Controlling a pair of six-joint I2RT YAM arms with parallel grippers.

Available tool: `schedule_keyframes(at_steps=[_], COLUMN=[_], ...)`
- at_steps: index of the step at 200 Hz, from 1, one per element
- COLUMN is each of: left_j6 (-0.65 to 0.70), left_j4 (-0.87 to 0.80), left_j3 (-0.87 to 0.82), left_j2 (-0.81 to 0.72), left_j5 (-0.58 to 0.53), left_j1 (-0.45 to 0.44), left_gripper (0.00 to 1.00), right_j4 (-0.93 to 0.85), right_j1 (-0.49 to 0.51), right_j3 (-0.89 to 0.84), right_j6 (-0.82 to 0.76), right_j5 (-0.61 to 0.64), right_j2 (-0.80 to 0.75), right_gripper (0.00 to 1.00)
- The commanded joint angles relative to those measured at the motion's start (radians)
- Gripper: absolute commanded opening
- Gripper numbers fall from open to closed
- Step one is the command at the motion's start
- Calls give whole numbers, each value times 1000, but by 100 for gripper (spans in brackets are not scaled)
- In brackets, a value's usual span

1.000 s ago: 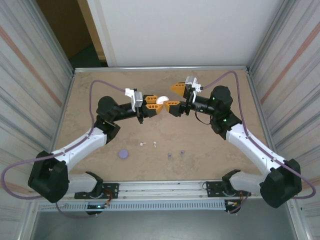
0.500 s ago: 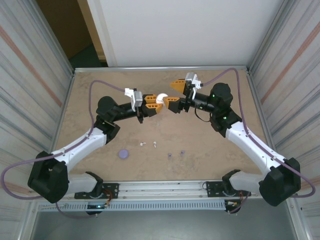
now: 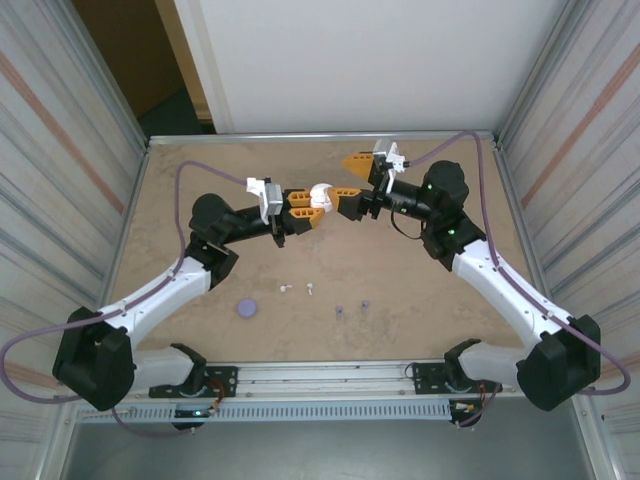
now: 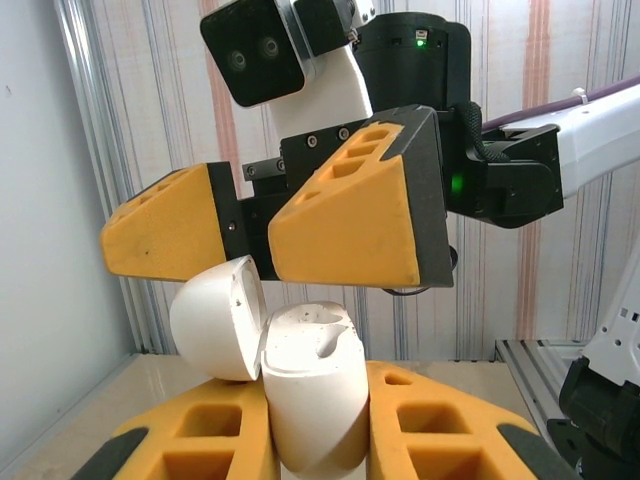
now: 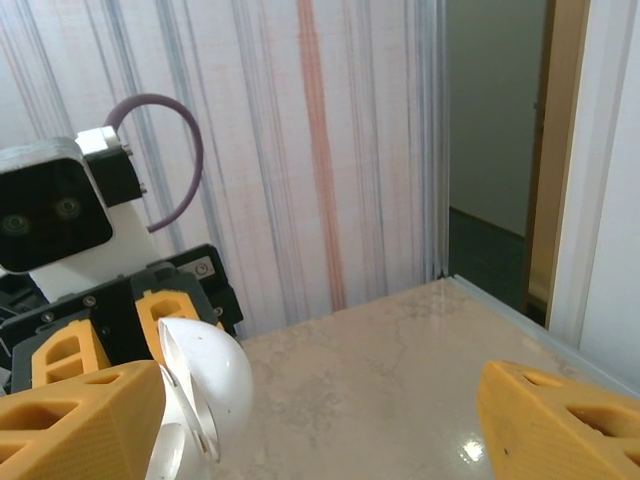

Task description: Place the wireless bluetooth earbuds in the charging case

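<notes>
From above, at the near side of the desk (image 3: pixel 200 170), two white earbuds (image 3: pixel 285 289) and two purple earbuds (image 3: pixel 340 311) lie loose, with a purple disc (image 3: pixel 246 308) to their left. Farther back, above mid-desk, the left end effector (image 3: pixel 318 205) is clenched on a white case (image 3: pixel 321 193). Its wrist camera adds what the top view lacks: the lid (image 4: pixel 220 320) is hinged open and the moulded hollow inside shows. The right end effector (image 3: pixel 352 182) is released, with one finger (image 4: pixel 170 235) just beside the lid.

The tan surface (image 3: pixel 200 170) carries, toward its near edge from left to right, a purple disc (image 3: pixel 246 308), white earbuds (image 3: pixel 286 289) and purple earbuds (image 3: pixel 340 311).
</notes>
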Motion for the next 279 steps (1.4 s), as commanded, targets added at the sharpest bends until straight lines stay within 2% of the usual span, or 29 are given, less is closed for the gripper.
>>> schedule_keyframes(at_steps=[1, 25, 67, 111, 164, 209, 279], left_j6=[26, 41, 45, -16, -167, -193, -201], left_j4=[-10, -24, -32, -32, 85, 97, 123], left_j3=[-7, -20, -57, -97, -152, -168, -188], left_j2=[-37, -52, -96, -143, -138, -145, -165], left_j5=[-13, -66, -116, -148, -93, -45, -39], left_j1=[1, 0, 24, 100, 230, 278, 291], left_gripper=[0, 0, 0, 0, 0, 0, 0], right_j4=[9, -24, -191, -334, -408, -474, -539], right_j1=[-13, -23, -29, -22, 22, 60, 121], right_j3=[30, 6, -5, -1, -5, 12, 48], right_j6=[35, 40, 55, 130, 142, 139, 142], right_j5=[-14, 12, 111, 184, 177, 180, 175], right_j2=[-43, -86, -119, -93, 7, 103, 233], right_gripper=[81, 81, 80, 79, 79, 78, 77])
